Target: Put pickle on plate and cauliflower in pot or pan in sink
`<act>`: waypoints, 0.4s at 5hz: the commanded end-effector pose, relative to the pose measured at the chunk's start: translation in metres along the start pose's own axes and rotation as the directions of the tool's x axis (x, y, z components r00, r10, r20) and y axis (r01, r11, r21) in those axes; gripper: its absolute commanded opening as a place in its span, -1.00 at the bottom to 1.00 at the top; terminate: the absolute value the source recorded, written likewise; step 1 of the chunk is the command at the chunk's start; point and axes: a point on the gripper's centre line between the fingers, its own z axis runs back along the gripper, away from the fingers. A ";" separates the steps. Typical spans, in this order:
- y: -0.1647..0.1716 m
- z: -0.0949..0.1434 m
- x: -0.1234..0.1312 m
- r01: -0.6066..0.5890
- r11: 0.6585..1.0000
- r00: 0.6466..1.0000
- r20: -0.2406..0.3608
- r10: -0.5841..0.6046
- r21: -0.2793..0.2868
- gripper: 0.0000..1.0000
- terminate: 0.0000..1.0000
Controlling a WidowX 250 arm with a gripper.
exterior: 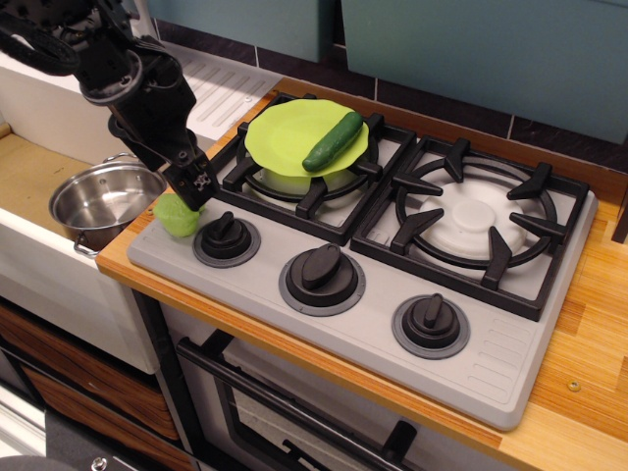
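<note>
Cauliflower sits right under the gripper; can't tell if it's clamped yet. Pickle is on the plate, so next: grip, lift, carry left to the pot.

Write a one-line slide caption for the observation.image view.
Gripper down at cauliflower beside steel pot; pickle on plate.

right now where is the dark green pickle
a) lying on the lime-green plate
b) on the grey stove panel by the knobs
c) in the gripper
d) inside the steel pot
a: the pickle lies across the right part of the plate, which sits on the rear-left burner; the pot in the sink holds nothing visible, and the gripper is down at the cauliflower.
</note>
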 end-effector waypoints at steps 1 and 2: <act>0.004 0.009 0.007 -0.026 0.998 0.999 0.023 0.025 0.053 1.00 -1.00; 0.001 0.005 -0.003 -0.055 0.996 0.998 0.031 0.053 0.065 1.00 -1.00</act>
